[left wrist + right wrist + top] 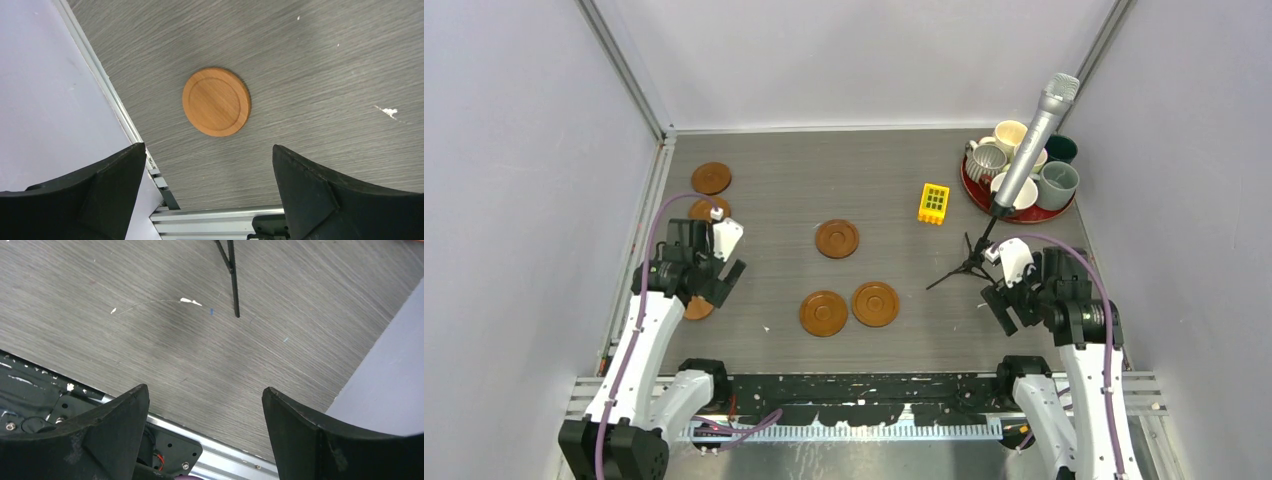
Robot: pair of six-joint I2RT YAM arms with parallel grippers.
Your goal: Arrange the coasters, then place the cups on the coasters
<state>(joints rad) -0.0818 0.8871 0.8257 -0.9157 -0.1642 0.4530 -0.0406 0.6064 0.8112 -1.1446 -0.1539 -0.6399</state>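
Honestly, you're right at the start here. None of the six coasters (837, 238) looks arranged yet. Three sit loose to the left of the yellow block (933, 203), two of those nearer you, and three more lie far left of it, one half hidden under the left arm (639, 340). The cups (987, 160) are all bunched on the red tray (972, 195) just right of the block, none on a coaster. The microphone (1036, 125) covers part of the bunch, so I can't count them cleanly.

Your left gripper (207, 150) is spread wide and empty, hanging above the coaster (216, 102) far left of the block and nearest you. The right gripper (205, 389) is wide too, with nothing in it, over bare table (150, 340) right of the block and nearer you.

So basically everything's left: the arranging, then every cup.
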